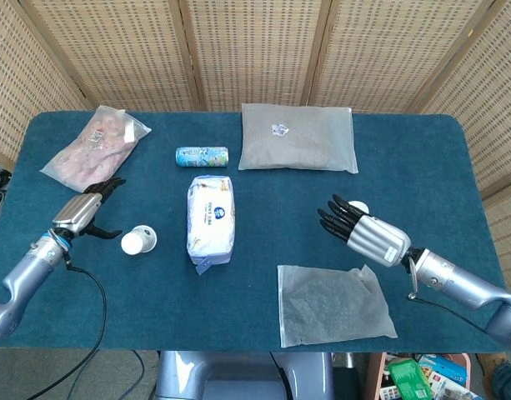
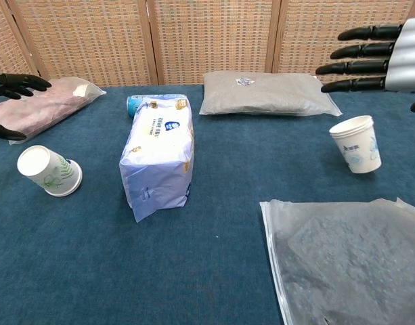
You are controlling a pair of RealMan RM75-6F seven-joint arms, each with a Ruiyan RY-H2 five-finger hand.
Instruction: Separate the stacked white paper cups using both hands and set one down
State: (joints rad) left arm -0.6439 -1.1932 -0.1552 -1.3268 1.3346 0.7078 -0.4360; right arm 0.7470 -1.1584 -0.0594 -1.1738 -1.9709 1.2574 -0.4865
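One white paper cup with a green print (image 2: 48,170) lies tilted, base up, on the blue table at the left, also visible from the head (image 1: 138,240). My left hand (image 1: 84,212) hovers just left of it, fingers spread, holding nothing; the chest view shows only its fingertips (image 2: 17,82). The other white cup, with a blue print (image 2: 357,143), is tilted in the air at the right. My right hand (image 2: 376,51) is above it with fingers stretched out flat and apart from it. From the head, that hand (image 1: 363,236) hides most of this cup (image 1: 358,207).
A white-and-blue tissue pack (image 1: 210,218) lies mid-table between the cups. A clear plastic bag (image 1: 332,304) lies at the front right. At the back lie a grey pouch (image 1: 298,137), a small can (image 1: 202,155) and a pink bag (image 1: 95,146).
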